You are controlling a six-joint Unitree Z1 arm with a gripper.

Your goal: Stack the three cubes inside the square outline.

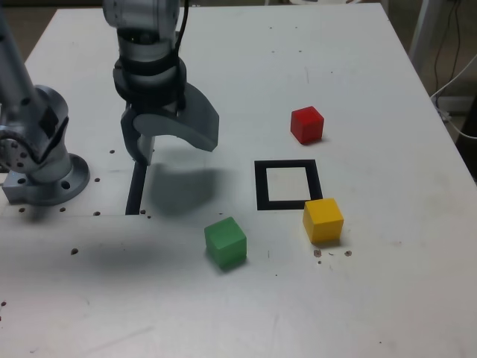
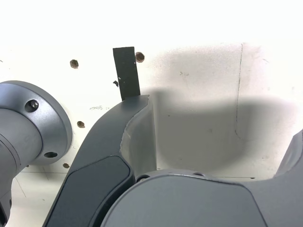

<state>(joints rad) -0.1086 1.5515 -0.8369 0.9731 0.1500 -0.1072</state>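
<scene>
Hovering over the counter, fingers wide apart, nothing gripped; yellow cube's touching the square outline, lol.

Bright, pale light floods the worktop, seemingly from above. In the exterior view, a soft shadow spreads beneath the fingers, and the arm looks slightly blurred, while the worktop's markings read fairly crisply. In the wrist view, the worktop's surface washes out to near white along the top, and a broad, soft-edged grey shadow lies between the fingers.
</scene>
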